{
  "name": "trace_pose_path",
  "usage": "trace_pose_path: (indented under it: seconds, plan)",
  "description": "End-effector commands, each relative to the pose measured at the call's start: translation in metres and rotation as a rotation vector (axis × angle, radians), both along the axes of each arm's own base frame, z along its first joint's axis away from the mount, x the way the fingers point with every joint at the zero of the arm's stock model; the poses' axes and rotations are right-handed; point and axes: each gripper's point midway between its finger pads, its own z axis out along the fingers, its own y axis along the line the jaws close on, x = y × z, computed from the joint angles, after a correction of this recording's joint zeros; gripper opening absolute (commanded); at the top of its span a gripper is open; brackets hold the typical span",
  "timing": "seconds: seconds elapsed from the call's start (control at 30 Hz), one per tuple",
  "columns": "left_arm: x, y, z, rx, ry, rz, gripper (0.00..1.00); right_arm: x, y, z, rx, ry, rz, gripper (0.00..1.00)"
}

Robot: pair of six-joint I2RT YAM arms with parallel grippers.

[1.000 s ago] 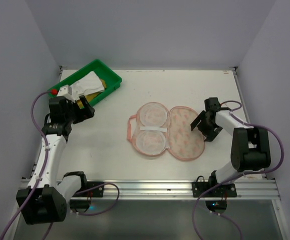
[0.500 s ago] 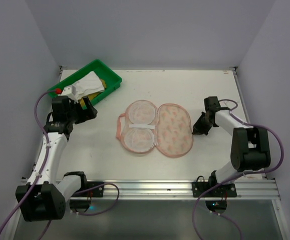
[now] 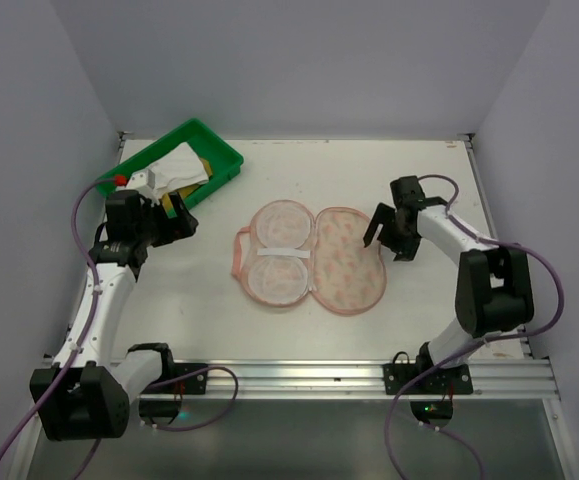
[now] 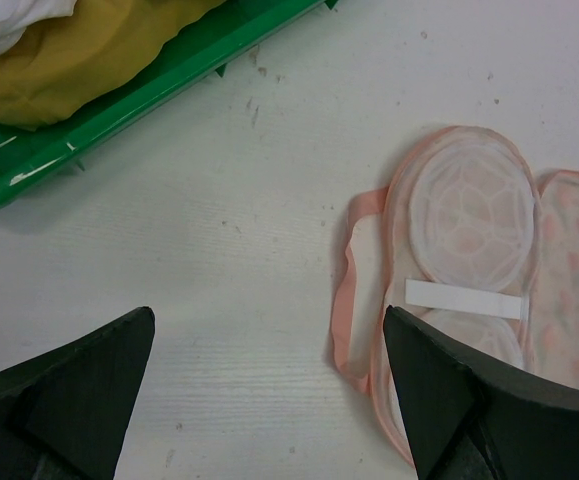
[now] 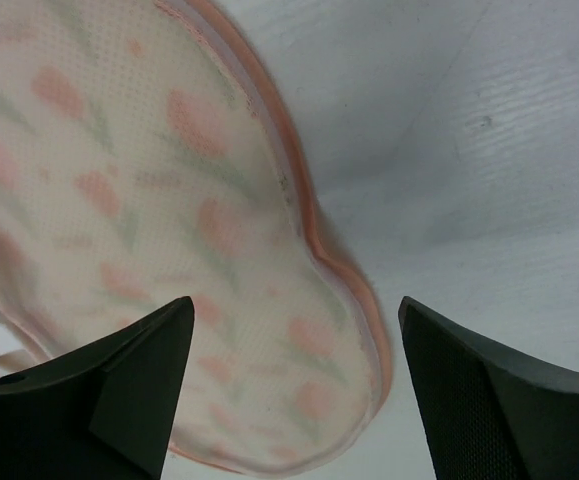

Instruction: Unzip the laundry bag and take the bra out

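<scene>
The laundry bag (image 3: 314,258) lies unzipped and spread flat mid-table. Its left half (image 3: 277,252) shows two round mesh pockets crossed by a white strap; its right half (image 3: 351,262) shows the pink-print lining. A pink loop hangs off its left edge. I see no bra in the bag. My left gripper (image 3: 176,220) is open and empty, left of the bag, which shows in the left wrist view (image 4: 469,210). My right gripper (image 3: 388,236) is open and empty, just over the bag's right edge (image 5: 219,230).
A green tray (image 3: 227,160) at the back left holds a white cloth (image 3: 174,168) and a mustard-yellow cloth (image 4: 89,50). It lies just behind my left gripper. Grey walls close the table on three sides.
The bag slid a little left a second ago and has stayed since. My right gripper has risen over the bag's right edge, moved back and opened. The left gripper shifted slightly.
</scene>
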Motion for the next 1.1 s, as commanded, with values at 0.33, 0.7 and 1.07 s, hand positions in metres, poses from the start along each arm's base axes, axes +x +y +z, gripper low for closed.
trace_pose_path:
  seconds: [0.33, 0.7, 1.07]
  plan:
    - [0.001, -0.007, 0.020, 0.024, -0.058, -0.052, 1.00, 0.007, 0.039, -0.033, 0.082, 0.191, 0.011, 0.76]
    - [0.002, -0.006, 0.019, 0.027, -0.058, -0.050, 1.00, -0.007, 0.077, -0.054, 0.124, 0.224, 0.053, 0.30]
    - [0.003, -0.008, 0.034, 0.018, -0.074, -0.058, 1.00, 0.007, 0.038, 0.042, -0.011, -0.033, 0.106, 0.00]
